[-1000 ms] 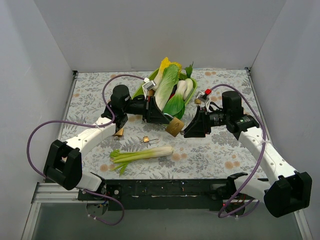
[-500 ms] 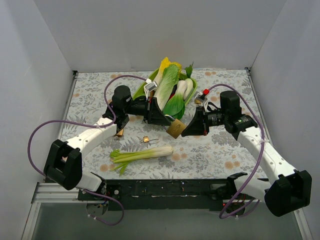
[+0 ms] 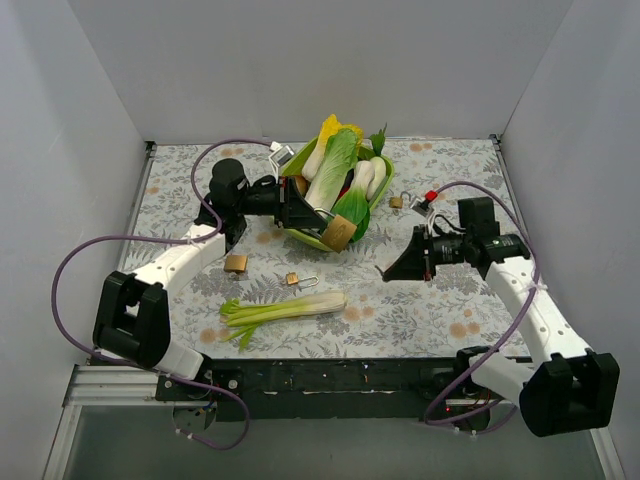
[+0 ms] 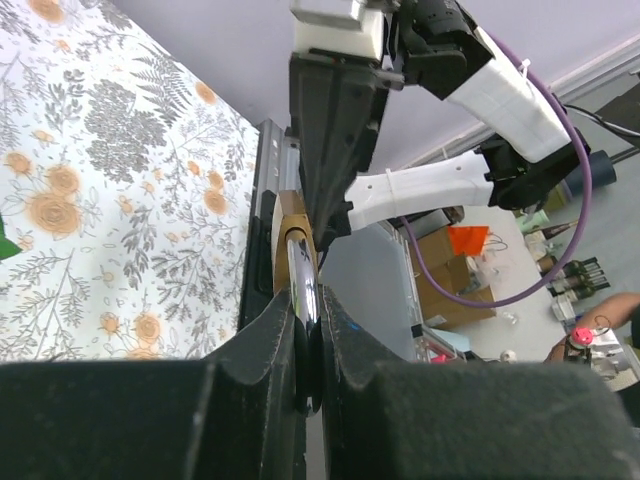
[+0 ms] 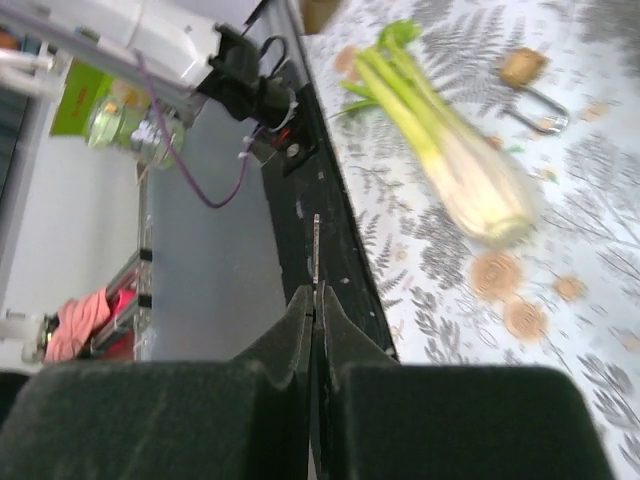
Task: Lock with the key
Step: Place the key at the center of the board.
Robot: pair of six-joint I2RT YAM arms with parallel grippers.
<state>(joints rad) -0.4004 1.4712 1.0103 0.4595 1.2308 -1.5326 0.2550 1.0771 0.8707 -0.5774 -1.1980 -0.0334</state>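
Observation:
A brass padlock [image 3: 337, 235] hangs over the near rim of the green bowl [image 3: 296, 236]. My left gripper [image 3: 319, 227] is shut on its silver shackle [image 4: 302, 285], and the brass body [image 4: 287, 225] sticks out past the fingertips in the left wrist view. My right gripper [image 3: 391, 272] hovers to the right of the padlock, well apart from it. It is shut on a thin metal key [image 5: 317, 250], whose blade pokes straight out of the fingertips in the right wrist view.
The green bowl is piled with vegetables [image 3: 335, 175]. A leek [image 3: 290, 308] lies near the front edge. Small padlocks lie at the left [image 3: 236, 263], centre [image 3: 298, 280] and back right [image 3: 397, 201]. A red-tipped piece [image 3: 431, 196] sits by the right arm.
My right gripper shut on the key and drew back to the right, away from the padlock. The left arm carried the padlock back and left toward the bowl.

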